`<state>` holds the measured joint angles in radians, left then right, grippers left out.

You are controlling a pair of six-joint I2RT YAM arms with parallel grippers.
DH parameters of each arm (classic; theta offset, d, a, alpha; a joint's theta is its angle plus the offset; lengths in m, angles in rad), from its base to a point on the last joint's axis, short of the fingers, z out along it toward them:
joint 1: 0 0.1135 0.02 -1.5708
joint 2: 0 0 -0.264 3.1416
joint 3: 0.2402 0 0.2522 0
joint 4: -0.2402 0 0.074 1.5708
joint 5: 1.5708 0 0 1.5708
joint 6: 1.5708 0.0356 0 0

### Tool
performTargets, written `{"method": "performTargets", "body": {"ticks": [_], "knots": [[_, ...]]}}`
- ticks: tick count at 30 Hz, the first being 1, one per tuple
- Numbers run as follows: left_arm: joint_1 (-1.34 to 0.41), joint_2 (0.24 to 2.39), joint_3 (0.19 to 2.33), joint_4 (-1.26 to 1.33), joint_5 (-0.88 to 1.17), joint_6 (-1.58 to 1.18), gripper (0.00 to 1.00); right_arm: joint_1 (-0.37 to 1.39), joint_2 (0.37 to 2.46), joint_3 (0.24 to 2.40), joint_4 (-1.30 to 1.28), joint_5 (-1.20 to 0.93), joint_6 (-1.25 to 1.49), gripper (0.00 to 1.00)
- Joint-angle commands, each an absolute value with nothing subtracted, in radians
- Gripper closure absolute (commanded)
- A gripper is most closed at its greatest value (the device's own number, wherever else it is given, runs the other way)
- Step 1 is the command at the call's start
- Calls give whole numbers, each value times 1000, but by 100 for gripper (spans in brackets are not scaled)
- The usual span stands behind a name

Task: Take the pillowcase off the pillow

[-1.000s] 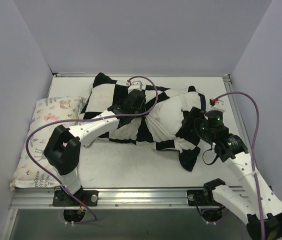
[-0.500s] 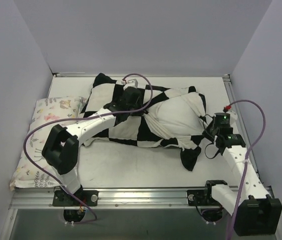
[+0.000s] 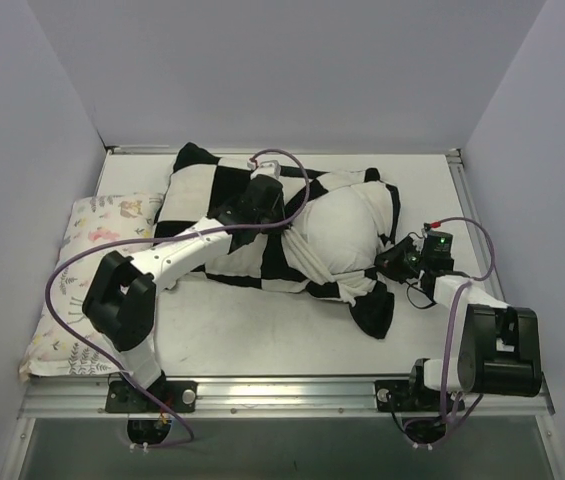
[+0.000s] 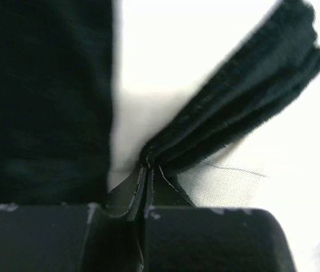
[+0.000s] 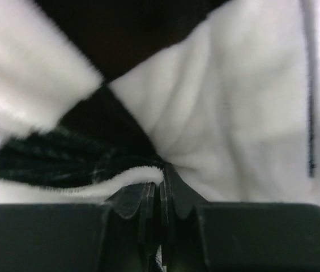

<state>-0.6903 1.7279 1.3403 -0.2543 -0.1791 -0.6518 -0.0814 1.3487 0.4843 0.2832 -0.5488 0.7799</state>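
Black-and-white pillowcase [image 3: 194, 192] is pinched tightly by the left end effector [image 4: 147, 168] and the right end effector [image 5: 161, 171].

Checked cover bunched around white pillow: the pillowcase [image 3: 212, 195], a soft fabric cover in large black and white checkerboard squares, is seen rumpled and gathered in bands around the pillow [image 3: 347, 228]. The pillow is a plump, plain white form that bulges between the two grippers. A dark fold of the cover is pinched at the closed tips of the left gripper [image 4: 146, 165], and the flatter checked part is spread out behind and to the left of that gripper. A second fold, black with a white edge, is clamped in the right gripper [image 5: 158, 173], just beside the pillow's end. A loose black corner of the cover is draped below that gripper, on its near side.
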Motion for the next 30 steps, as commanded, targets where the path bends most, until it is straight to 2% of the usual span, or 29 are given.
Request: {"method": "performTargets", "body": {"ticks": [1, 4, 7, 14, 20, 26, 30], "knots": [[-739, 1779, 1399, -386, -230, -577, 100, -51, 1309, 475, 544, -771, 883, 96], [-762, 1764, 1448, -432, -264, -548, 83, -46, 1246, 509, 534, -808, 891, 98], [-787, 1731, 1509, -478, -297, -511, 55, -35, 1192, 544, 442, -782, 853, 98], [-854, 1669, 1672, -583, -328, -425, 24, -31, 1187, 566, 385, -781, 827, 100], [-991, 1681, 1802, -617, -354, -374, 13, -29, 1187, 574, 345, -764, 808, 100], [-1095, 1856, 1957, -611, -304, -394, 9, -29, 1187, 561, 310, -729, 787, 100], [-1088, 2004, 2022, -620, -402, -429, 4, -29, 1172, 558, 239, -675, 759, 100]]}}
